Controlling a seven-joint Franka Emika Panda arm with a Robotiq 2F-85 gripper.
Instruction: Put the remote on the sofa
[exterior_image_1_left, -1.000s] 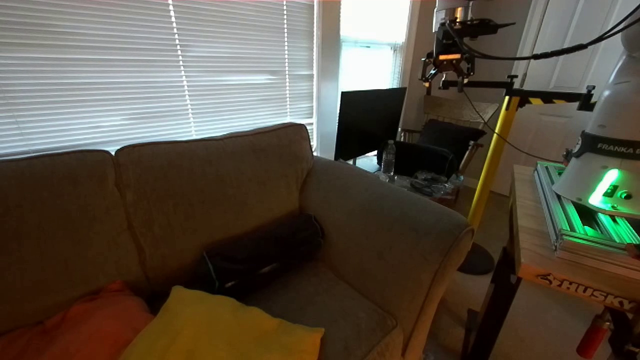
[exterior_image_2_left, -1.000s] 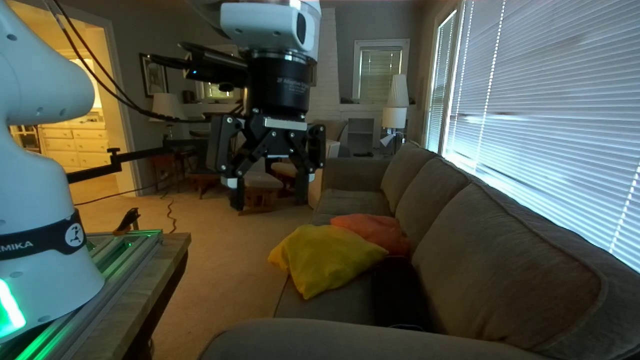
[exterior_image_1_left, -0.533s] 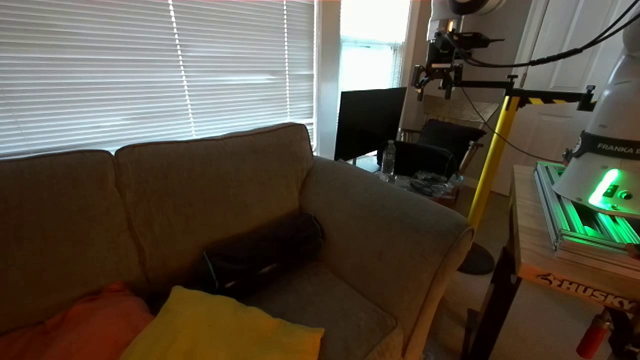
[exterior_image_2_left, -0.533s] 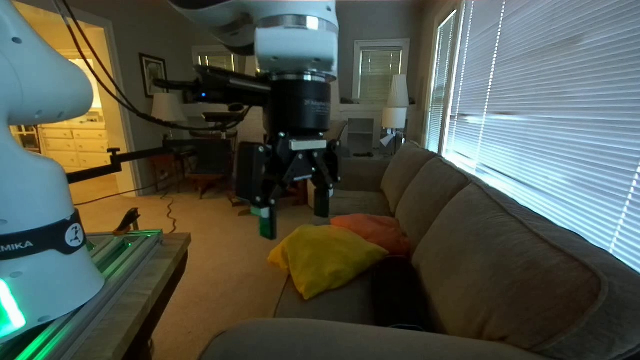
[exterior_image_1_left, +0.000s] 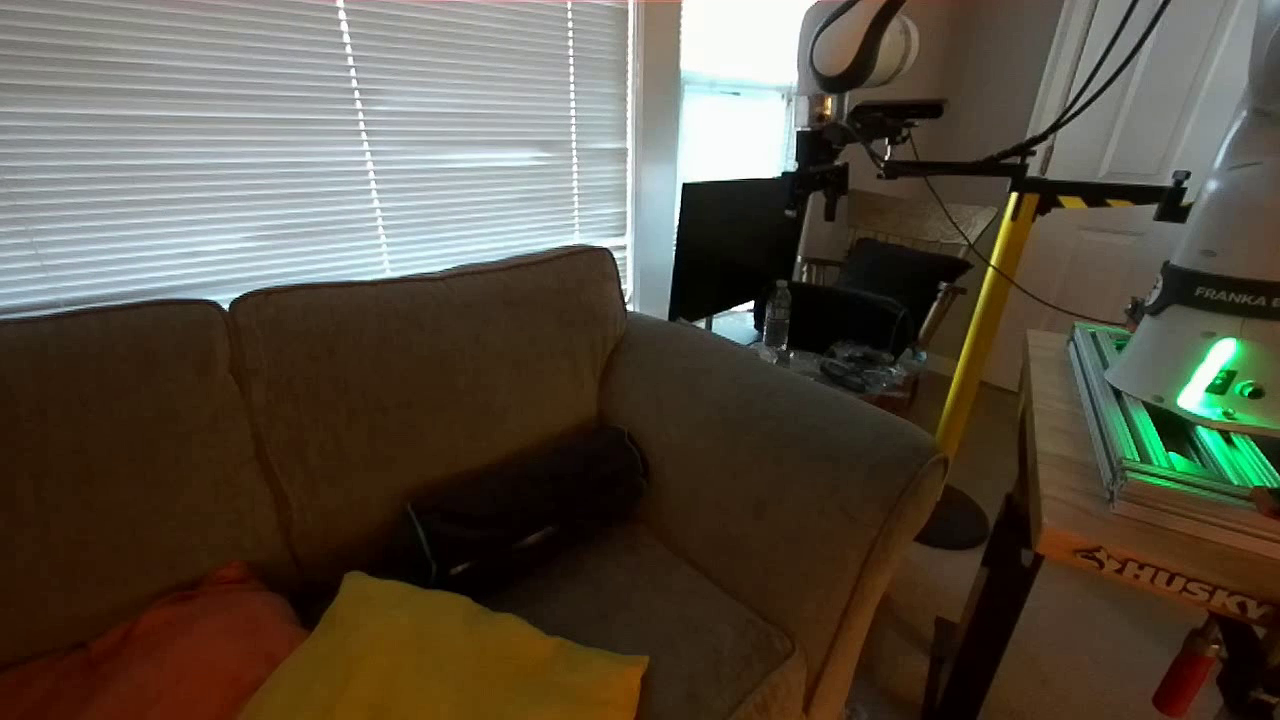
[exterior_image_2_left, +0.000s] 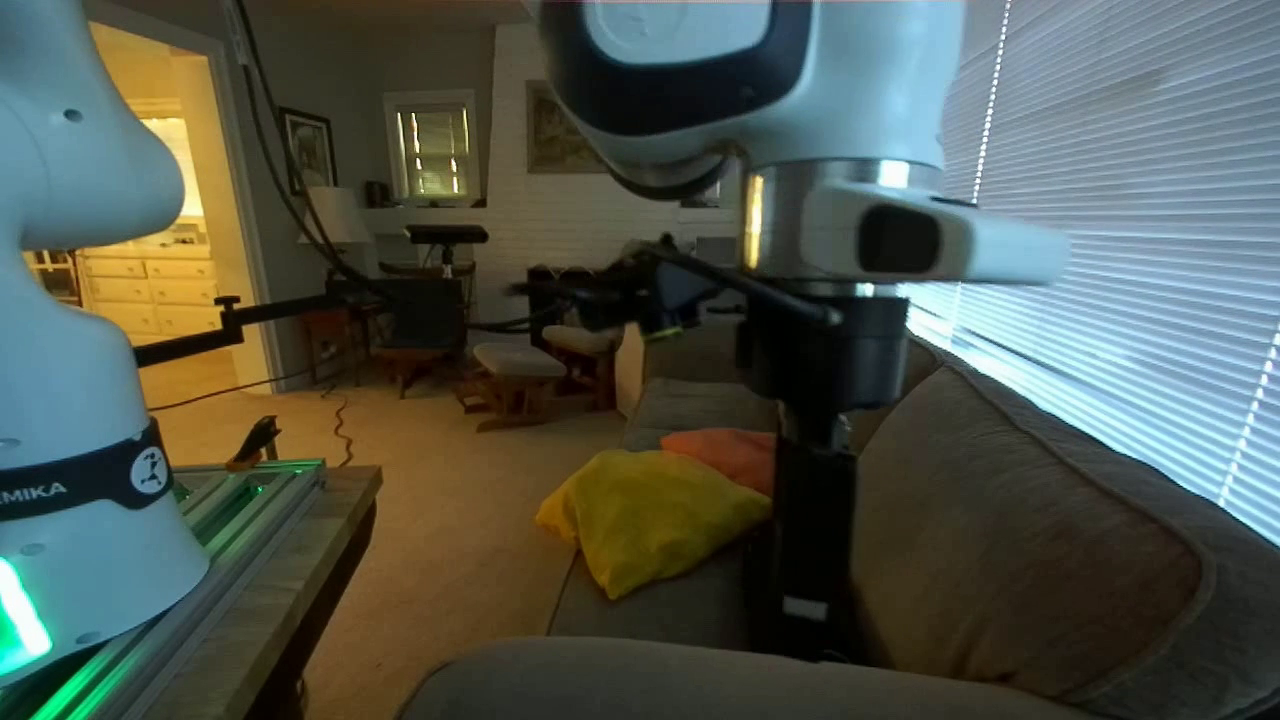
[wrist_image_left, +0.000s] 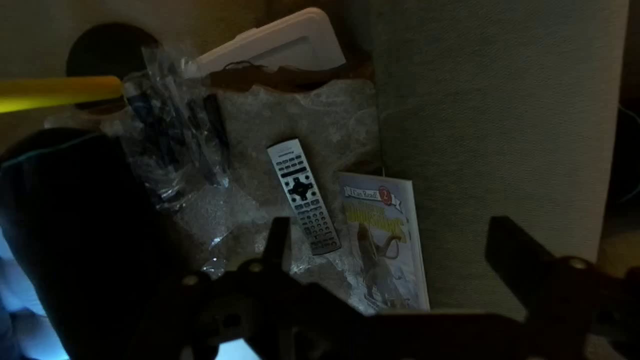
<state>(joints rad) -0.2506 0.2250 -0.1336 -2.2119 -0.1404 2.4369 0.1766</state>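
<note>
A slim, flat, silver-grey remote (wrist_image_left: 304, 197) with dark buttons is shown in the wrist view, laid at a slant on a mottled, stone-like tabletop (wrist_image_left: 320, 115) with a ragged edge. It is flanked on one side by a thin book (wrist_image_left: 385, 245) with a pale printed cover and on the other by crumpled clear plastic wrapping (wrist_image_left: 182, 125). The black two-fingered pincer (wrist_image_left: 390, 230) is spread wide, and in that view the lower end of the remote and much of the book are framed in its gap. In both exterior views the pincer is held pointing downward, and in an exterior view a flat black screen (exterior_image_1_left: 735, 245) is partly covered by it. The large brownish-grey fabric sofa (exterior_image_1_left: 770, 410) is seen in both exterior views; by the wrist camera its arm is shown just beside the tabletop, though contact cannot be judged. On the sofa seat a yellow fabric cushion (exterior_image_1_left: 450, 650), an orange fabric cushion (exterior_image_1_left: 170, 640) and a dark cylindrical bolster (exterior_image_1_left: 530, 500) are laid, the last set against the backrest.
</note>
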